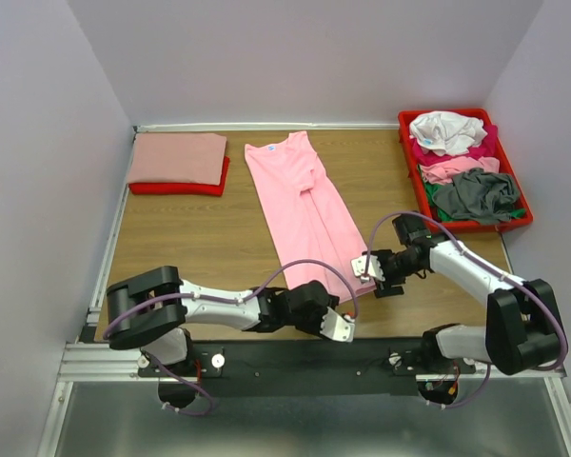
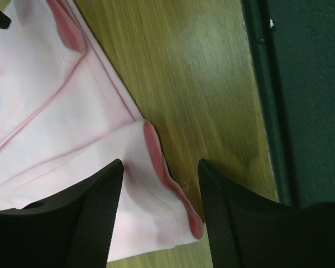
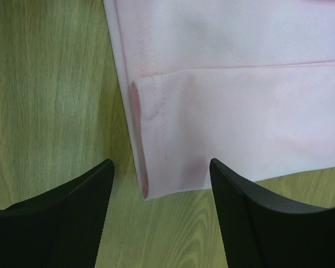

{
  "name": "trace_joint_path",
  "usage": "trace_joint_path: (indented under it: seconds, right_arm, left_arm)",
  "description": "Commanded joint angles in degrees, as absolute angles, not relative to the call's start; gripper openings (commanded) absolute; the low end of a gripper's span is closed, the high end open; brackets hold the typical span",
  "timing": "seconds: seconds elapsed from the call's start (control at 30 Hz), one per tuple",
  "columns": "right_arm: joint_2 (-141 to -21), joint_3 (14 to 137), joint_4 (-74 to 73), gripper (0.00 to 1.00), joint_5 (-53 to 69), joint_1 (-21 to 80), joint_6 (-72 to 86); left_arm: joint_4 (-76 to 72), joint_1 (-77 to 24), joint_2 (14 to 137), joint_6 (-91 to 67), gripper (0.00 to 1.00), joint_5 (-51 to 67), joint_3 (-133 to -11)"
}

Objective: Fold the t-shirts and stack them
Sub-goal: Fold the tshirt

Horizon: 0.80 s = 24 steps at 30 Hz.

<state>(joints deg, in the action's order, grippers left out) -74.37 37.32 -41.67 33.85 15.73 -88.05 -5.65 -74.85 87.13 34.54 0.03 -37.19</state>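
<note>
On the wooden table (image 1: pixel 200 248), boxed in by plain lilac walls (image 1: pixel 38 143), I see the pink shirt (image 1: pixel 300 195) lying lengthwise mid-table, folded narrow, collar at the far end; from above its near hem is half hidden; the red tray (image 1: pixel 406 152) at the far right holds a crumpled heap (image 1: pixel 462 162) of shirts, white on top, then magenta, pink and grey, the lower ones buried; a folded stack (image 1: pixel 176 162) sits far left, salmon over red; the left gripper (image 2: pixel 161 163) straddles one near hem corner, fingers spread; the right gripper (image 3: pixel 161 162) is spread over the other corner, not pinching; I cannot tell whether either touches the cloth.
</note>
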Motion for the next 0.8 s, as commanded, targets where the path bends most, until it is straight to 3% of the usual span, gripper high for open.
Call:
trace_joint_path:
  seconds: [0.0,0.13,0.3,0.37,0.43,0.5,0.6,0.67,0.77]
  right_arm:
    - [-75.0,36.4,-39.5,0.75,33.0,15.5,-87.0]
    - [-75.8,35.9,-38.8,0.69,32.5,15.4,-86.0]
    - [-76.8,34.5,-38.0,0.51,31.9,15.4,-86.0]
    - [-76.9,33.8,-37.5,0.45,31.6,15.5,-85.8]
    - [-77.0,33.3,-37.4,0.39,31.8,15.5,-85.5]
    - [-77.3,33.2,-37.2,0.37,32.0,15.5,-85.2]
    - [-78.0,33.9,-37.2,0.26,33.0,15.4,-82.9]
    - [-78.0,34.2,-37.0,0.0,33.7,15.5,-81.7]
    - [-76.9,34.4,-37.2,0.0,34.7,15.5,-80.9]
  left_arm:
    - [-4.0,-73.0,90.7,35.0,0.59,0.7,-38.0]
    - [-3.6,-71.6,91.3,35.3,0.52,1.2,-38.1]
    - [-2.6,-71.4,91.8,35.2,0.45,3.1,-38.2]
    - [-2.3,-71.4,92.3,35.2,0.36,3.6,-38.4]
    - [-1.7,-71.4,92.9,35.3,0.12,3.8,-38.8]
    - [-1.6,-71.4,93.1,35.3,0.07,4.2,-38.8]
    - [-1.6,-71.4,92.6,35.6,0.0,4.7,-38.3]
    - [-1.6,-71.4,91.9,35.9,0.0,4.8,-38.1]
    - [-1.7,-71.3,90.1,36.3,0.0,5.1,-37.1]
